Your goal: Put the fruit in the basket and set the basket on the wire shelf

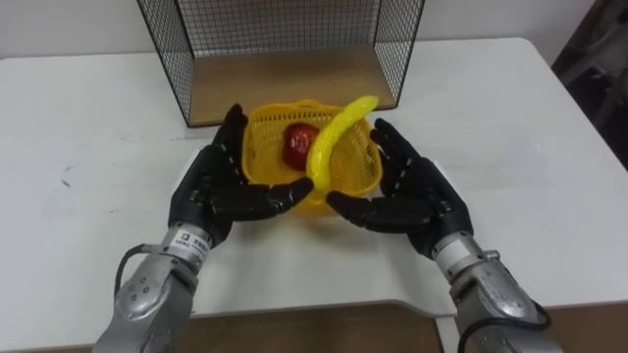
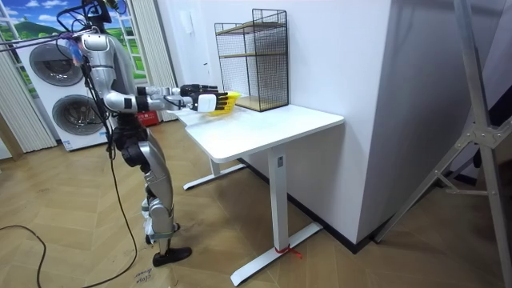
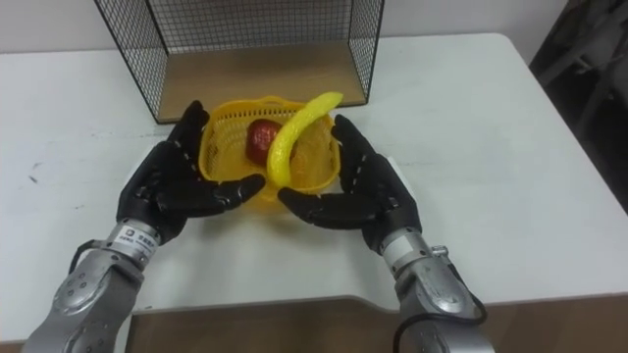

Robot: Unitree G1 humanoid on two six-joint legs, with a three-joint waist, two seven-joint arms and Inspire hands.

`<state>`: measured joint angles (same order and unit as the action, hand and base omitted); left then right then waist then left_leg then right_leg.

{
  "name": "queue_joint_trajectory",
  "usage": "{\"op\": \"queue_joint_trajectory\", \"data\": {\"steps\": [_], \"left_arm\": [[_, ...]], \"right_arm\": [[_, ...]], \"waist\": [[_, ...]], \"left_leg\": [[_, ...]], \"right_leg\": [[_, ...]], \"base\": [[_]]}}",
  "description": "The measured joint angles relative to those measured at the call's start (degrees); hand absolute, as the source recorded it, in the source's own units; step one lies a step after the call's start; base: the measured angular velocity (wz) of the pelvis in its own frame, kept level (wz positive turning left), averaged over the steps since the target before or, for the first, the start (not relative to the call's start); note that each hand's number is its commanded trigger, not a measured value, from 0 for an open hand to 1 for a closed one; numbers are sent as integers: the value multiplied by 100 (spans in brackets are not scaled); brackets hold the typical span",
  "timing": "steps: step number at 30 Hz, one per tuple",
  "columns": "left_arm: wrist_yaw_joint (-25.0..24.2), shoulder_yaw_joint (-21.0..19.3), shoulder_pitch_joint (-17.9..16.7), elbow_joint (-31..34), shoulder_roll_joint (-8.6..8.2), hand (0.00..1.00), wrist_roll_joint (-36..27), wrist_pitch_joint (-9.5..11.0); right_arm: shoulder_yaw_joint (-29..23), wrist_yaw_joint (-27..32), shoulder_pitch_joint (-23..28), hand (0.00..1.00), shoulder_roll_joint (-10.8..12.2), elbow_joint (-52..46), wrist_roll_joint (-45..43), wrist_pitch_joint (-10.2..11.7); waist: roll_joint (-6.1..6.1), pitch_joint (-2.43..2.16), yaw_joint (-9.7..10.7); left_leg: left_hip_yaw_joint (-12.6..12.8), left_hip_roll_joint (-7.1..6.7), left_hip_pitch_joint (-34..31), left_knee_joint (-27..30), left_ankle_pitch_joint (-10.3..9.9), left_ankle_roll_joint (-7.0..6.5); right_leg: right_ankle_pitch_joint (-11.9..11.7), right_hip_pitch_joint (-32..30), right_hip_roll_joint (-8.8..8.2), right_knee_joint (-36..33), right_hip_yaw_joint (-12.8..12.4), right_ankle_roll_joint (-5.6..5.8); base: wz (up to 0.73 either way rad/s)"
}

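Observation:
A yellow mesh basket (image 1: 263, 149) sits in front of the wire shelf (image 1: 285, 83), which has a wooden floor. In the basket lie a red apple (image 1: 299, 142) and a yellow banana (image 1: 334, 137), whose tip sticks out over the far right rim. My left hand (image 1: 206, 191) lies flat against the basket's left side and my right hand (image 1: 417, 191) against its right side. Both hands have straight fingers, and the thumbs point at each other across the near wall. In the room view the basket (image 2: 228, 102) is between my hands over the table's far part, with the shelf (image 2: 256, 60) just beyond.
The white table (image 1: 88, 127) has bare room to either side of the shelf. Its front edge runs close under my forearms. In the room view I stand upright at the table's front side, with washing machines (image 2: 48, 88) behind me.

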<state>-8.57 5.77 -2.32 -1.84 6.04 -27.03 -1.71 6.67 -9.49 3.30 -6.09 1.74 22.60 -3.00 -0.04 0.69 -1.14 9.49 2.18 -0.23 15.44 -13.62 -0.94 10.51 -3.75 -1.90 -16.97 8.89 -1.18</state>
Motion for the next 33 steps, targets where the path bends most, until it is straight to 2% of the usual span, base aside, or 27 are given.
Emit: {"op": "queue_joint_trajectory", "data": {"steps": [8,11,23,33], "left_arm": [[0,21,-5,-3,9,0,-65,0],[0,21,-5,-5,16,0,-273,1],[0,109,-4,-98,35,0,-275,1],[26,-4,-2,62,5,0,-281,1]], "right_arm": [[59,81,-4,0,-1,-1,6,67],[97,142,-12,0,-7,-4,7,107],[125,378,-348,0,-8,-21,6,106],[92,394,-459,0,-18,-184,0,112]], "waist": [[2,6,-32],[1,6,-43],[-8,12,-57],[-12,8,34]], "left_leg": [[9,-1,-9,7,0,0],[8,-3,-15,1,0,0],[8,-8,-32,-4,0,0],[-10,-2,-51,6,0,0]], "right_leg": [[3,-6,-1,10,1,2],[5,-18,-2,6,2,4],[9,-36,-5,12,5,9],[10,-49,-3,-6,5,9]], "base": [[0],[0],[0],[0]]}}
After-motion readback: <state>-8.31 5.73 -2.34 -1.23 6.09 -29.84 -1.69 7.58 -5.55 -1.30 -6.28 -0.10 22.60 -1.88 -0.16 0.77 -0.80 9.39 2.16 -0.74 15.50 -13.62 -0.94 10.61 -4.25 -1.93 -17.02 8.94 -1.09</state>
